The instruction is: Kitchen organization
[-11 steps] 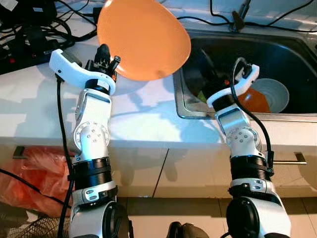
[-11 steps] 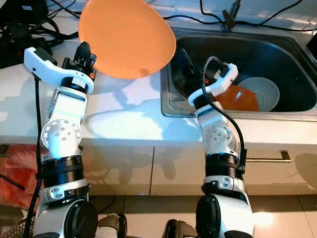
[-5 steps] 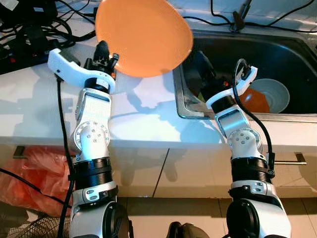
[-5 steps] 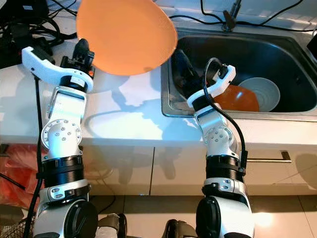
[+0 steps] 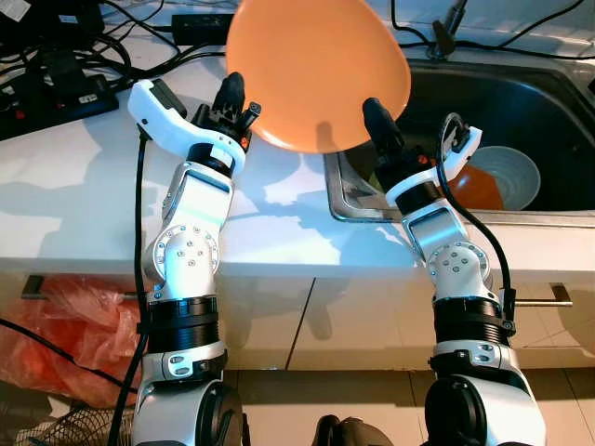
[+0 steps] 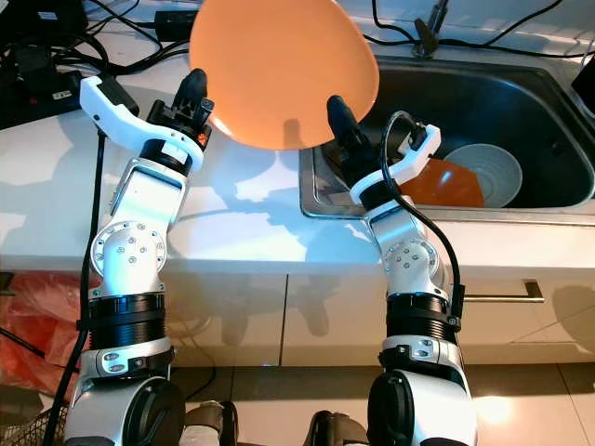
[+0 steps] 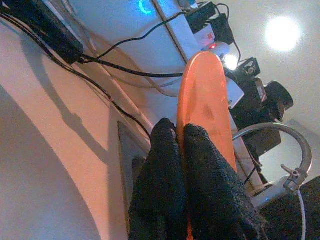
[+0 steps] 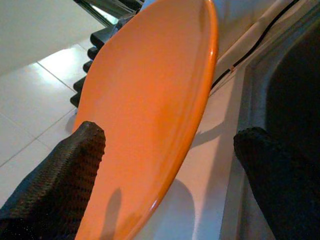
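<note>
While nothing has slipped yet, this looks like a dicey handover spot.

plate: big orange plate (image 5: 316,70) is up in the air, tilted on edge, above the counter edge of the sink (image 5: 521,98) and half hanging over the basin

left gripper: the left gripper (image 7: 181,150) has its two black fingers pressed together on the plate's rim, on the side away from the sink, so one small pinch carries the whole thing

right gripper: the right gripper (image 8: 165,150) sits at the sink-side rim with its fingers spread wide, one finger (image 8: 65,170) over the plate's face and the other out past the rim, not gripping anything yet

in the sink: a white bowl (image 5: 509,177) and another orange dish (image 5: 474,186) sit on the bottom

risk 1: probably the rim pinch lets the plate swing or slide, since it's smooth and held far off centre

risk 2: if the right gripper nudges the rim before closing, it could knock the plate loose

risk 3: a drop from here likely lands on the counter or the sink's rim, and chips

risk 4: cables (image 5: 139,37) on the counter beyond the sink's left side could snag the left arm
</note>
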Controlling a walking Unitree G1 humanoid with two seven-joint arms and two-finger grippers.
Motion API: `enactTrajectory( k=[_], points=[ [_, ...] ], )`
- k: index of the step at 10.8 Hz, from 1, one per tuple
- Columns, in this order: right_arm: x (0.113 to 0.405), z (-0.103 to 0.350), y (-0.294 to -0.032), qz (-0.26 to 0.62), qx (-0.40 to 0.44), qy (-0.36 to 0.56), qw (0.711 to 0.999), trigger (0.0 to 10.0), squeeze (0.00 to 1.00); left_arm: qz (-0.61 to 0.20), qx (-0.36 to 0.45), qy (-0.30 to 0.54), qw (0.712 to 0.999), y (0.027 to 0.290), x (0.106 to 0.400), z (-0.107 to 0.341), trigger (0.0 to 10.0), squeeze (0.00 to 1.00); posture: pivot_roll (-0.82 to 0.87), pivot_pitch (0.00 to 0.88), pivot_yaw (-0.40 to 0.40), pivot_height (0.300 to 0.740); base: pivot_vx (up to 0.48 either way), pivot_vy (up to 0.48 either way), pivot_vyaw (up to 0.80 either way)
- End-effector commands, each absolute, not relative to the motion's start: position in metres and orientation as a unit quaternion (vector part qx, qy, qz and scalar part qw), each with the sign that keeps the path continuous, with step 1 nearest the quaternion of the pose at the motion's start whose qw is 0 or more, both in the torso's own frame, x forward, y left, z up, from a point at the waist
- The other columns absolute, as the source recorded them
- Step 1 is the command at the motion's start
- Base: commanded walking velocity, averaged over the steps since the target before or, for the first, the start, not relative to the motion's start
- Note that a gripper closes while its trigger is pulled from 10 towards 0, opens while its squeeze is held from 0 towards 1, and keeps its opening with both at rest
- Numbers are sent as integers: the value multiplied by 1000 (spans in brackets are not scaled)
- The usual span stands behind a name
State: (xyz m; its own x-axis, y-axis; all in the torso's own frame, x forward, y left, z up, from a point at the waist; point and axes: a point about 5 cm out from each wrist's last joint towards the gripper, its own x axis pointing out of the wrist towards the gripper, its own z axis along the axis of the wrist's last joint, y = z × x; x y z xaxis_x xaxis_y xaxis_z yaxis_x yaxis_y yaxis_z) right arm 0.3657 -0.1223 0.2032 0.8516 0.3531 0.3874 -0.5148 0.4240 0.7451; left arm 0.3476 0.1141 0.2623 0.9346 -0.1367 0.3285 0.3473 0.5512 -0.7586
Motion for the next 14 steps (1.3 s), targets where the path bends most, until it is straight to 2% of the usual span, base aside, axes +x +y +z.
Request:
enactTrajectory(
  k=[1,9,10,14],
  points=[
    [364,205,-125,262,470,-92,838,10000,0,-175,-470,-126,856,98,341,269,10000,0,88,153,-78,723,0,0,0],
    [364,205,-126,255,470,-94,840,10000,0,-209,-459,-94,859,89,339,264,10000,0,87,155,-77,723,0,0,0],
    [365,204,-128,248,472,-94,841,0,0,-203,-458,-93,860,90,340,263,10000,0,87,155,-76,723,0,0,0],
    [365,205,-127,250,473,-98,839,0,0,-197,-457,-93,862,92,341,262,10000,0,90,156,-77,723,0,0,0]
  ],
)
